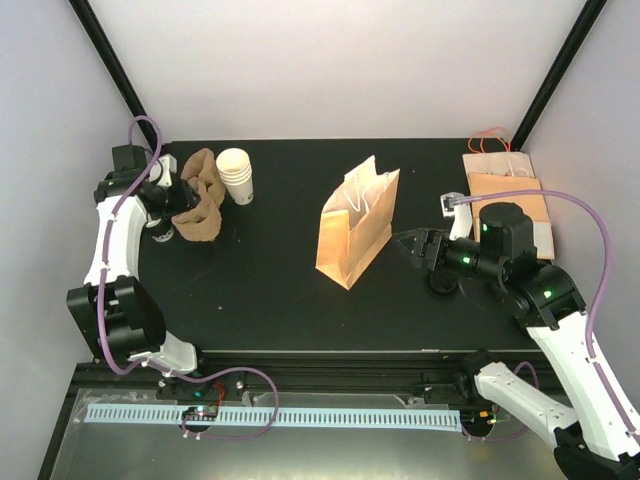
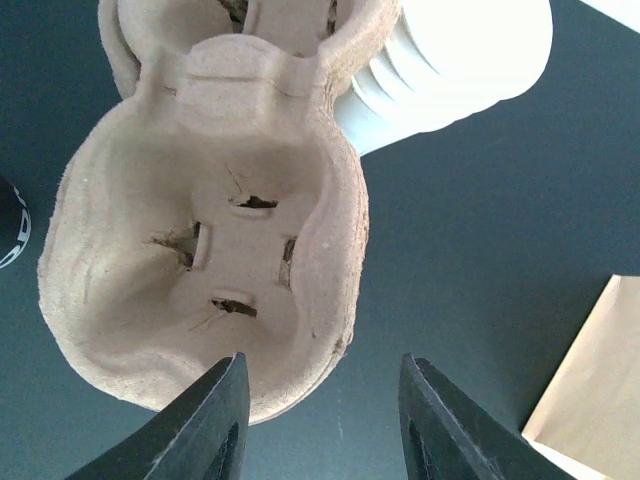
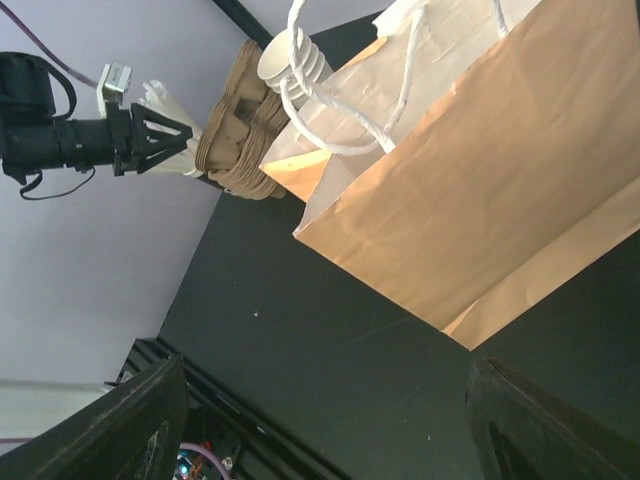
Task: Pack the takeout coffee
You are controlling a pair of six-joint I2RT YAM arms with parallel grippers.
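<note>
1. The black table (image 1: 280, 300) carries everything, and my two arms are mounted at its near edge.
2. The brown paper bag (image 1: 355, 230) stands upright in the middle with its mouth open upward. It is between my two claws.
3. My right claw (image 1: 405, 240) points at the right side of the bag, near it but not touching. Its jaws are wide apart and hold nothing.
4. My left claw (image 2: 322, 365) is at the far left, over the pulp cup carrier (image 2: 200, 250). Its jaws are partly apart, one finger is at the carrier's near rim, and I see nothing clamped. The stack of white cups (image 1: 236, 175) is just beside the carrier.
5. Of the takeout coffee (image 1: 440, 283) I see only part of a dark cup with white markings. It is on the table at the far left, beside the pulp carrier, partly under my left claw. It seems to stand upright. I judge that my left arm is much nearer, but the claw is over the carrier beside the cup. It would have to shift a little to the left.
</note>
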